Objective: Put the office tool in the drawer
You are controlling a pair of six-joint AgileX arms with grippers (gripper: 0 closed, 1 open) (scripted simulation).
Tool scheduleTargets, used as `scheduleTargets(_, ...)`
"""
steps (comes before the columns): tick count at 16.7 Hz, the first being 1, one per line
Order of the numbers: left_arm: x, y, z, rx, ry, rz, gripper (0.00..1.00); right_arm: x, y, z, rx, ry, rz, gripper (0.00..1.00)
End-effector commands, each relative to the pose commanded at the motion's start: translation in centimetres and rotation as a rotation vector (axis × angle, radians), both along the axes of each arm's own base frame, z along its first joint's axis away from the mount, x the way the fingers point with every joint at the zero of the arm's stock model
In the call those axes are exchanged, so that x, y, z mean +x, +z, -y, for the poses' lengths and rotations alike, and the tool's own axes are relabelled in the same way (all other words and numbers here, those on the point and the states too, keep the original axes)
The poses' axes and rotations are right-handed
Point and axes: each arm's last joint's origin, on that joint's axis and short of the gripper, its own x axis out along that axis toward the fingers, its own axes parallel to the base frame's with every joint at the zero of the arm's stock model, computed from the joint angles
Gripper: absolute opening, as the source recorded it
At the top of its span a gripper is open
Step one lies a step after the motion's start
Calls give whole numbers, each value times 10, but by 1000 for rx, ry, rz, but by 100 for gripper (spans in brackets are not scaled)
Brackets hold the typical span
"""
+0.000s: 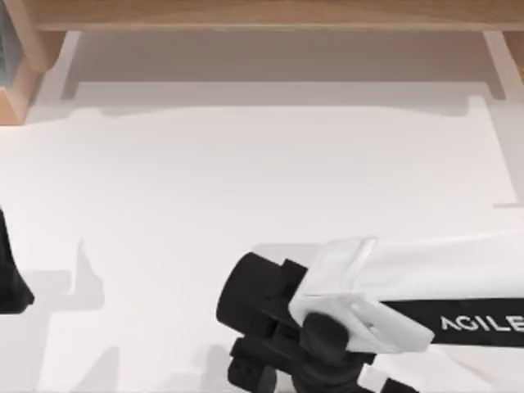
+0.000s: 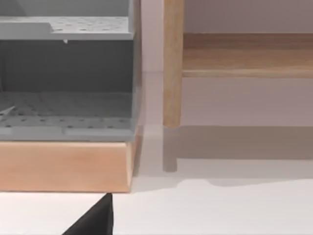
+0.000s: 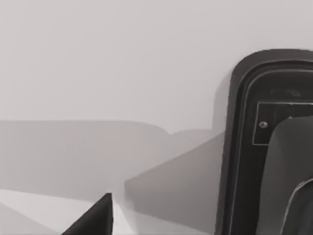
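A white tabletop (image 1: 246,180) runs back to a light wooden frame (image 1: 278,15) along its far edge, where the frame casts a grey-beige shadow. The right gripper (image 1: 262,315) hangs low near the tabletop's front edge, about mid-width; I cannot tell whether its claw is spread or pressed together. The black office tool (image 3: 244,147) lies on the tabletop just beside it, rounded end pointing away from the wrist camera. The left gripper (image 1: 10,282) is parked at the left edge.
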Motion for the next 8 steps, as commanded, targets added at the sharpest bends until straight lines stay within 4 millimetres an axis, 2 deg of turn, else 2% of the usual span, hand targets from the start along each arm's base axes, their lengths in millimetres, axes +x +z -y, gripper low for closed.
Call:
scheduleTargets(2,0,0,0,0,0,0,100,0,0,0,0,0,0,100)
scheduleTargets(8,0,0,0,0,0,0,100,0,0,0,0,0,0,55)
